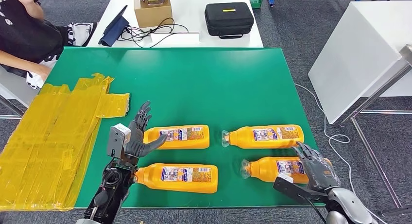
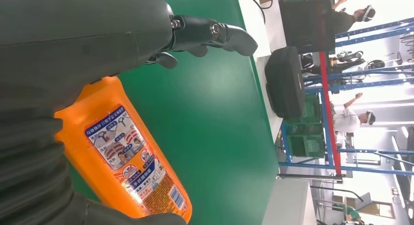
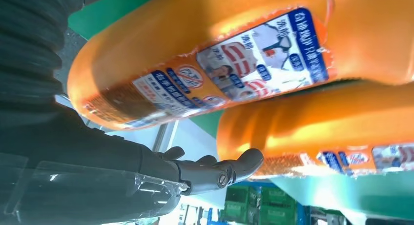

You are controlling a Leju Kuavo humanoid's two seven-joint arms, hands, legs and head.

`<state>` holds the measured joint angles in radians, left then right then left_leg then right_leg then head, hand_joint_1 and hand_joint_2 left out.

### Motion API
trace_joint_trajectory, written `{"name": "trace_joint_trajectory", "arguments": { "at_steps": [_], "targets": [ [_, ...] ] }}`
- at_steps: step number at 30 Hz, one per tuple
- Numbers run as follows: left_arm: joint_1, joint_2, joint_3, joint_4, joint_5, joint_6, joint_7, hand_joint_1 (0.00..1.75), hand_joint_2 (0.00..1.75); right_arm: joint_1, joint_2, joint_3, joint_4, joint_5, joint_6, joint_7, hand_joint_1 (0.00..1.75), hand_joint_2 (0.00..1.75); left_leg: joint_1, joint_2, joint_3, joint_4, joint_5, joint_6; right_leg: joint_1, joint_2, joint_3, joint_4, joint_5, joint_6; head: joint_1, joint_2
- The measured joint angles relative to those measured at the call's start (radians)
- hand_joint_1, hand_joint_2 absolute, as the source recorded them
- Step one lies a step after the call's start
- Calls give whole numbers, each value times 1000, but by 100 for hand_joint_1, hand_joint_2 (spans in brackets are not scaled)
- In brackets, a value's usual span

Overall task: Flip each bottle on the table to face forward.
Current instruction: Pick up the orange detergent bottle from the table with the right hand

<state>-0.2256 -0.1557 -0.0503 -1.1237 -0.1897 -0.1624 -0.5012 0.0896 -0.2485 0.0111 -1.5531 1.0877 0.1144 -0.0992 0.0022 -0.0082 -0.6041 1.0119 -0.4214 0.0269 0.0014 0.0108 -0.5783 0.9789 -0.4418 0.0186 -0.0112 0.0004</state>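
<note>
Orange bottles (image 1: 177, 137) laid lengthwise along table (image 1: 218, 83) near edge, caps leftward, left hand (image 1: 137, 136) spread beside one bottle's neck, right hand (image 1: 316, 166) resting on another, grasp unclear

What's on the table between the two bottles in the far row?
Nothing: bare green table separates the far-left bottle and far-right bottle in the head view.

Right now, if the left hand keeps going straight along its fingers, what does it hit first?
Probably nothing. The left hand points away from the robot over bare green table, passing beside the far-left bottle. The yellow plastic sheet lies off to its left. Depth is uncertain.
</note>
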Motion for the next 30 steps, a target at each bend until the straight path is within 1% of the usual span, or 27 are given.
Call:
{"name": "trace_joint_trajectory", "arguments": {
  "at_steps": [9,17,23,30],
  "targets": [
    [-7,-1,6,17,0,3,-2,0,175,-15,21,-12,0,8,-2,0,0,175,0,0,0,0,0,0,0,0,0,0,0,0,0,0],
    [-9,-1,7,22,0,3,-2,0,175,-15,25,-13,0,16,3,1,0,175,0,0,0,0,0,0,0,0,0,0,0,0,0,0],
    [-16,-1,8,33,0,2,-2,0,175,-6,23,-13,7,38,48,25,0,175,0,0,0,0,0,0,0,0,0,0,0,0,0,0],
    [-35,0,8,51,6,-6,4,0,175,14,1,-11,12,39,110,50,0,175,0,0,0,0,0,0,0,0,0,0,0,0,0,0]
  ]
}}
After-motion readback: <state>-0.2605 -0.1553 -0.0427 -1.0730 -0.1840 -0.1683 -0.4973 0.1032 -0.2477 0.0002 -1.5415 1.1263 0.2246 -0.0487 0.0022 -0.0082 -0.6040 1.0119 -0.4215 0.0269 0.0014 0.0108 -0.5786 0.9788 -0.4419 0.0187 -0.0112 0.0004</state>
